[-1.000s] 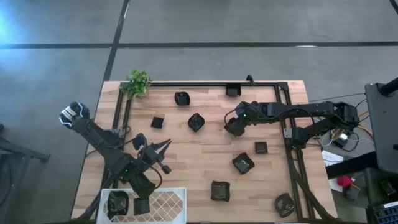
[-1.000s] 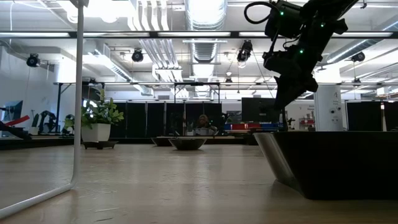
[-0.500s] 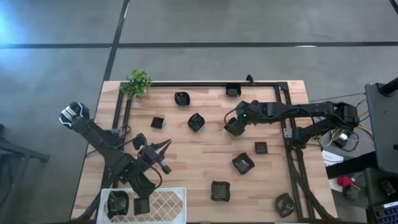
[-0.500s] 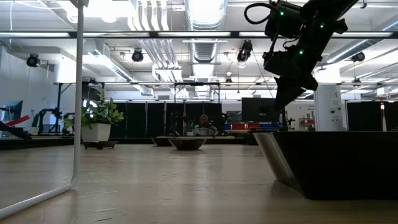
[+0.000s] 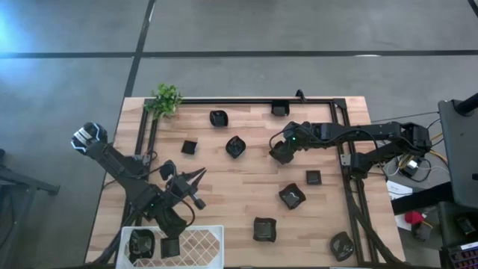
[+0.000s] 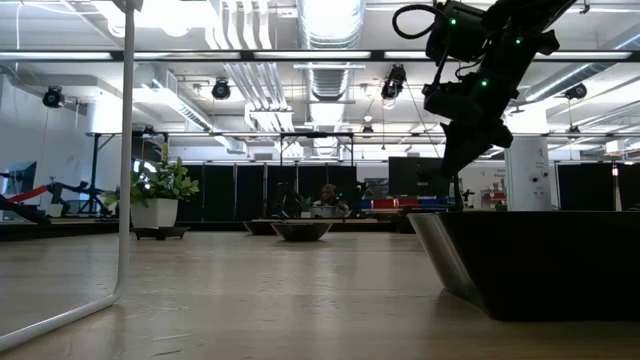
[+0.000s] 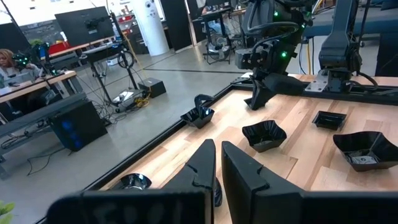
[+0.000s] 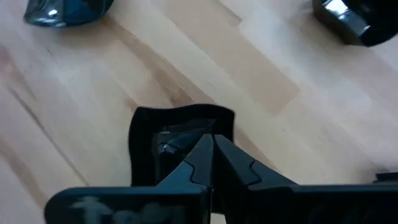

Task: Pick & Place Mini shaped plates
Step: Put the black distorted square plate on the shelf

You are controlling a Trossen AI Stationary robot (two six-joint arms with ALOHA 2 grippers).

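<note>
From above, nothing has moved since the earlier frames: the right gripper [image 5: 278, 153] hangs mid-table, the left gripper [image 5: 196, 187] beside the white basket [image 5: 202, 239]. In the right wrist view, closed fingers [image 8: 214, 155] hover above a square plate. In the left wrist view, nearly shut fingers [image 7: 239, 171] hold nothing, so no lift seems under way.

Right gripper [image 8: 211, 144] closed above square black plate [image 8: 163, 127] — wooden tabletop [image 8: 249, 81]
</note>
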